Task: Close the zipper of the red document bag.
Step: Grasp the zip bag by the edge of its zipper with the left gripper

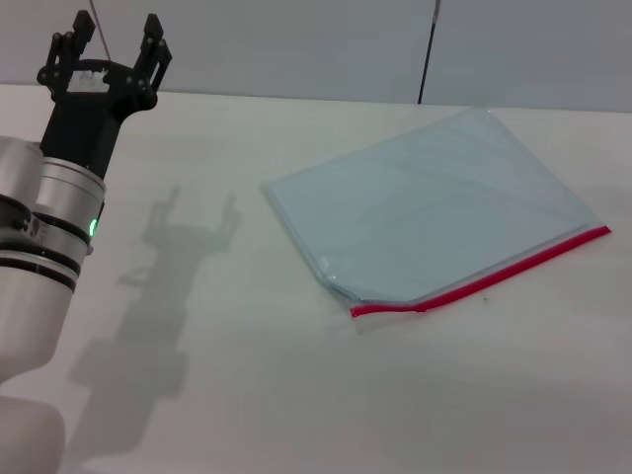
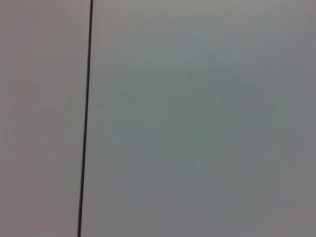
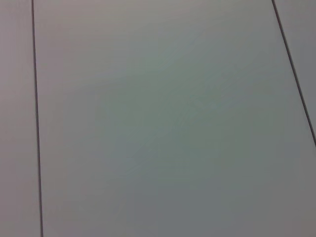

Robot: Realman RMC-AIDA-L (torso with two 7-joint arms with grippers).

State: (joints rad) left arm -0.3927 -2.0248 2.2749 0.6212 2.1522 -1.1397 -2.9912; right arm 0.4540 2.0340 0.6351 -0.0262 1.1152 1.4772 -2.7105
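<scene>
The red document bag [image 1: 434,202], a flat translucent pale blue-grey pouch, lies on the white table [image 1: 227,395] at the right of the head view. Its zipper [image 1: 494,275] is a thin red strip along the near long edge, running from about the middle toward the right edge. A small tab shows on the strip near its left end. My left gripper [image 1: 116,38] is raised at the far left, well away from the bag, open and holding nothing. My right gripper is out of view. Both wrist views show only a plain grey wall.
The table's far edge meets a grey wall [image 1: 296,44] with a dark vertical seam [image 1: 428,49]. The left arm's shadow [image 1: 168,286] falls on the bare tabletop left of the bag.
</scene>
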